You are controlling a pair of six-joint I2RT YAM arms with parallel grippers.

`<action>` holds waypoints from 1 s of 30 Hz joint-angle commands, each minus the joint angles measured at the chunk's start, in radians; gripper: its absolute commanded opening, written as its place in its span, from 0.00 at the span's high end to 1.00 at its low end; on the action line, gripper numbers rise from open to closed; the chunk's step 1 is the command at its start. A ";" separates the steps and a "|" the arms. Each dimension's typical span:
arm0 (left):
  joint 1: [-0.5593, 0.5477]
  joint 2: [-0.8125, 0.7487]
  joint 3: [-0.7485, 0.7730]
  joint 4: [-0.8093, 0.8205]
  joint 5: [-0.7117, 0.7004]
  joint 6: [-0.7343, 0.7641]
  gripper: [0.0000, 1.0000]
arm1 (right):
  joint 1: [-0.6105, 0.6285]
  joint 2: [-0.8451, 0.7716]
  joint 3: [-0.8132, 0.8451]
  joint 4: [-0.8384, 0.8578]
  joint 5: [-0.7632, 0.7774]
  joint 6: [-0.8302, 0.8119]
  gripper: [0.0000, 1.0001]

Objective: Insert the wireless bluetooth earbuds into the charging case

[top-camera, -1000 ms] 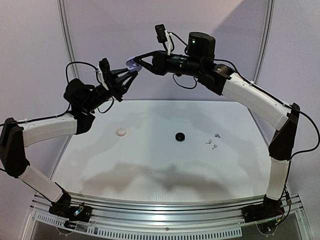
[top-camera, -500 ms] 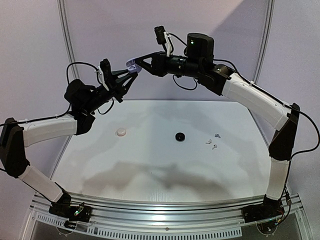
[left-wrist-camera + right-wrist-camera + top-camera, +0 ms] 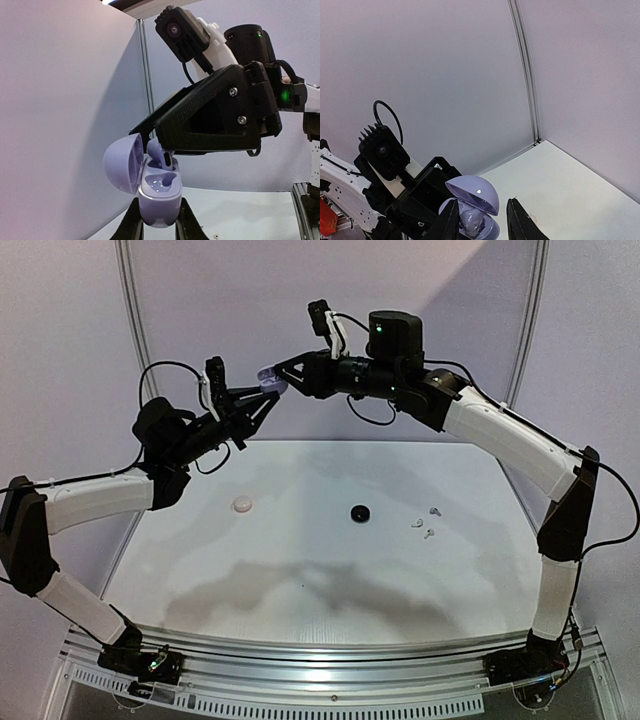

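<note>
Left gripper (image 3: 156, 220) is clamped on the open lavender charging case (image 3: 157, 192), right gripper (image 3: 483, 201) sits slightly parted around the lavender earbud (image 3: 161, 156) sticking up from one well in the case, so if a finger snags it backing away, it'll probably pop right out.

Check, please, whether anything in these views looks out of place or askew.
One thing: in the open lavender case held by the left pincer, an earbud stands proud of its slot, seemingly not fully seated, under the right pincer. Three pale earbuds lie loose on the table, apart from any case.
</note>
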 commanded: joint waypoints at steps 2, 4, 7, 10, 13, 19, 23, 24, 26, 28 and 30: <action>-0.013 -0.038 -0.008 0.005 0.072 -0.036 1.00 | -0.005 0.003 0.001 -0.070 0.132 -0.031 0.64; -0.013 -0.038 -0.009 0.006 0.077 -0.041 1.00 | -0.006 0.004 0.008 -0.082 0.164 -0.030 0.63; -0.014 -0.039 -0.012 0.006 0.080 -0.045 1.00 | -0.006 0.005 0.012 -0.091 0.167 -0.038 0.58; -0.014 -0.041 -0.014 0.003 0.077 -0.043 1.00 | -0.005 0.002 0.016 -0.085 0.099 -0.051 0.51; -0.014 -0.041 -0.015 0.004 0.074 -0.043 1.00 | -0.005 0.002 0.020 -0.090 0.079 -0.050 0.49; -0.014 -0.041 -0.017 -0.003 0.073 -0.030 1.00 | -0.005 -0.007 0.030 -0.071 0.025 -0.022 0.43; -0.014 -0.042 -0.020 -0.007 0.073 -0.025 1.00 | -0.005 -0.022 0.031 -0.045 -0.003 -0.005 0.37; -0.014 -0.042 -0.020 -0.008 0.074 -0.025 1.00 | -0.005 -0.027 0.031 -0.041 -0.005 -0.004 0.36; -0.014 -0.043 -0.021 -0.007 0.076 -0.025 1.00 | -0.005 -0.034 0.031 -0.039 -0.005 -0.003 0.34; -0.013 -0.044 -0.022 -0.009 0.075 -0.025 1.00 | -0.006 -0.041 0.031 -0.037 -0.008 -0.004 0.33; -0.013 -0.046 -0.023 -0.011 0.074 -0.025 1.00 | -0.009 -0.049 0.031 -0.032 -0.016 -0.004 0.31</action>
